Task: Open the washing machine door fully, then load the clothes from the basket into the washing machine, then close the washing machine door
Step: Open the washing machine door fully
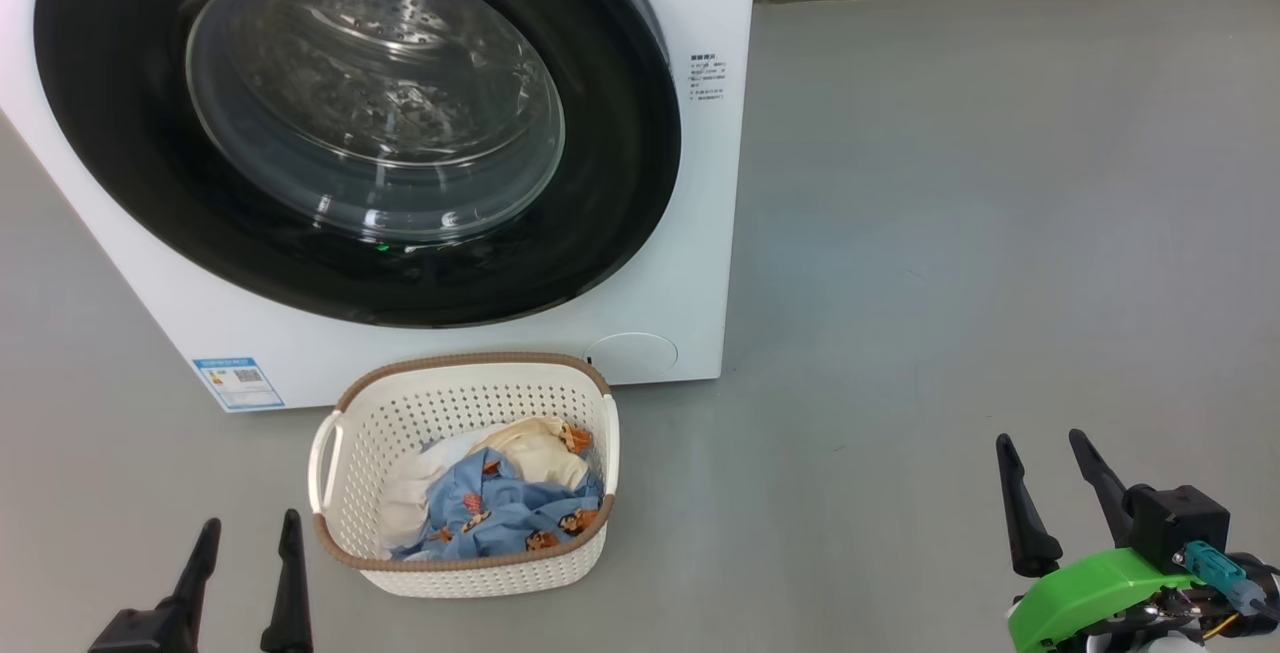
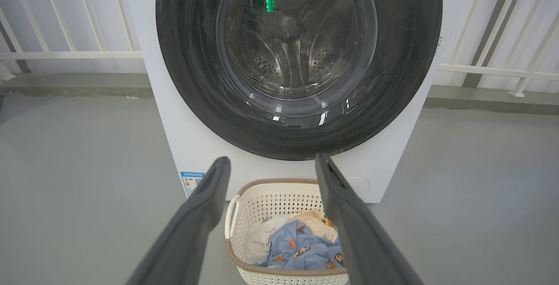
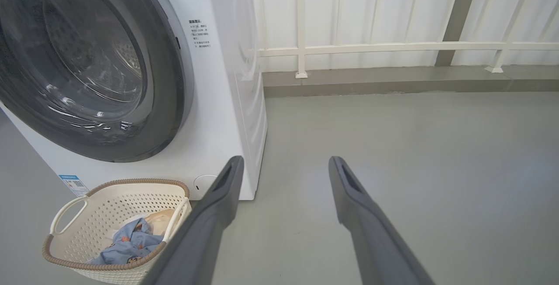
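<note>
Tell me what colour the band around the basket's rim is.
The rim band is brown, clearest in the head view.

Closed door (image 1: 620, 163); clothes (image 1: 500, 518) inside basket (image 1: 440, 403)

Smooth grey floor (image 1: 950, 233) all around, matte, softly and evenly lit. At twelve o'clock in the right wrist view a low grey kerb (image 3: 393, 82) lines the far edge. Above it stands a white railing (image 3: 393, 47) against pale white panelling (image 3: 349, 5).
</note>
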Robot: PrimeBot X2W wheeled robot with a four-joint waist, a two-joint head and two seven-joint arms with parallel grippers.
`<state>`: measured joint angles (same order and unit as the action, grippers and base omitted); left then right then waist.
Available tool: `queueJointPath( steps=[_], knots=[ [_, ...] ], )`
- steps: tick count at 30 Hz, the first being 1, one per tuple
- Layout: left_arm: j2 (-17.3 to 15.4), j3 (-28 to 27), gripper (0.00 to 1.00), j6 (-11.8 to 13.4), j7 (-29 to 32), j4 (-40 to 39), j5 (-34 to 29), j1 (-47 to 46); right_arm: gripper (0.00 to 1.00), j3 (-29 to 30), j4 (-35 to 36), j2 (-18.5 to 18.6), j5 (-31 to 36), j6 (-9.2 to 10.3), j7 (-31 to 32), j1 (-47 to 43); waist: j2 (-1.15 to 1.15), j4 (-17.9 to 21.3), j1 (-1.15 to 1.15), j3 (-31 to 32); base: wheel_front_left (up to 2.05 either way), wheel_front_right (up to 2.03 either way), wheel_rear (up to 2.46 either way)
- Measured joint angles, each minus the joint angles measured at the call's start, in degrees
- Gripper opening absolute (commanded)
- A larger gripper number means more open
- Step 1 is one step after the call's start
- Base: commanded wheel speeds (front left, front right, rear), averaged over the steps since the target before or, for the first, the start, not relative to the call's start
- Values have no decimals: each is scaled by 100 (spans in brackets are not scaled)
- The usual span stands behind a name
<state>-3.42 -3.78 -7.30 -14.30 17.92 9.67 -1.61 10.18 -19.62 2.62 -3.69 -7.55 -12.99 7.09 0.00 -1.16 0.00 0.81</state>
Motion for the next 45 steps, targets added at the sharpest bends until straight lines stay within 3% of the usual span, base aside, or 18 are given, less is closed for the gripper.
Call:
queueJointPath(
  steps=[18, 30, 44, 45],
  knots=[
    [33, -1, 100, -1, 0, -225, -54, 43, 100, -5, 29, 0, -66, 0, -35, 4, 0, -18, 0, -56, 0, 0, 0],
    [75, 67, 100, -1, 0, -417, -53, 234, 100, -8, 185, 0, -782, 0, -76, 433, 0, -18, 0, -148, 0, 0, 0],
    [73, 245, 100, -1, 0, -452, -53, 224, 100, 182, 238, 15, -3071, 0, 178, 1512, 0, -131, 0, -390, 0, 0, 0],
    [70, 265, 100, -1, 0, -455, -52, 220, 100, 212, 207, 15, -3489, 0, 267, 1655, 0, -150, 0, -443, 0, 0, 0]
  ],
)
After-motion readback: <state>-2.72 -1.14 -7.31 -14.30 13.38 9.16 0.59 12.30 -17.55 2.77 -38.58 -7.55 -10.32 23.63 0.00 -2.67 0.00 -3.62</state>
